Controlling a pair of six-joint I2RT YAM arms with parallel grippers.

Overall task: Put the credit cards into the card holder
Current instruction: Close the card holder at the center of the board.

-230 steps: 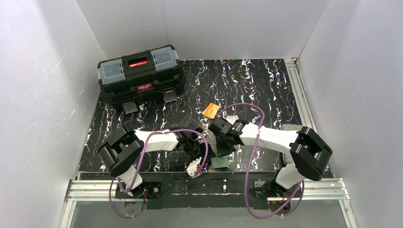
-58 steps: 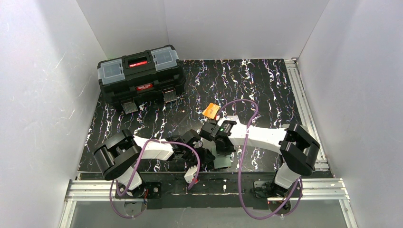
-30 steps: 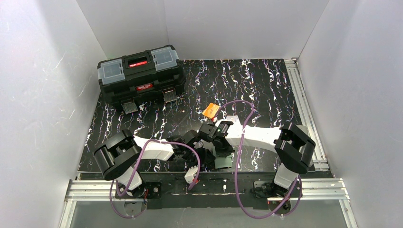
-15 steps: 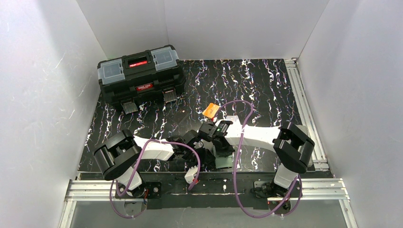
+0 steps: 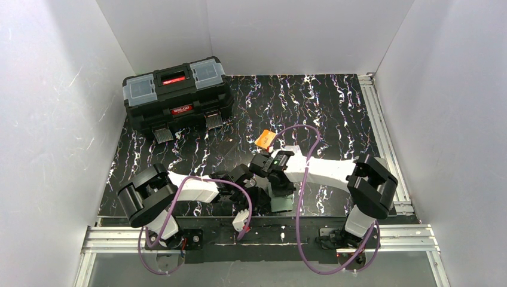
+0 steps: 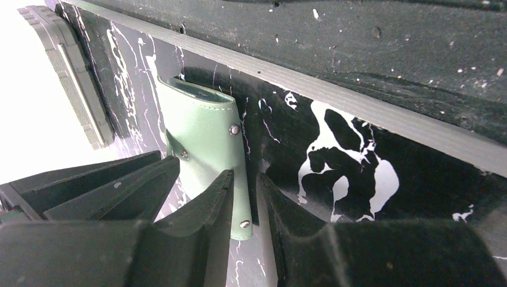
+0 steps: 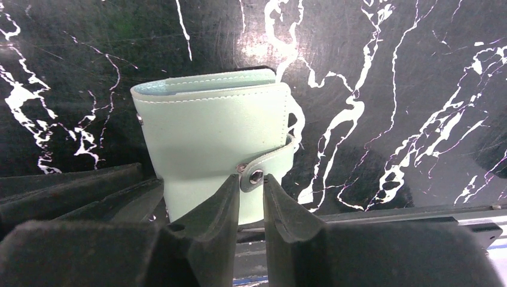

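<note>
Your left fingers [image 6: 206, 206] stand slightly open around an edge of the card holder [image 6: 203, 128] to steady it. Your right fingers [image 7: 218, 206] stand barely parted at its snap tab [image 7: 267, 163], probably to unfasten it; whether they grip it you cannot tell. The orange card [image 5: 265, 140] lies well beyond them.

- The black toolbox [image 5: 177, 98] carries a small red badge [image 5: 181, 110] on its front with white lettering, too small to read from the top view.
- A red strip [image 5: 173, 78] on its lid shows pale marks, also illegible.
- The orange card [image 5: 265, 139] and the mint-green card holder [image 7: 215, 143] show no print that can be made out.
</note>
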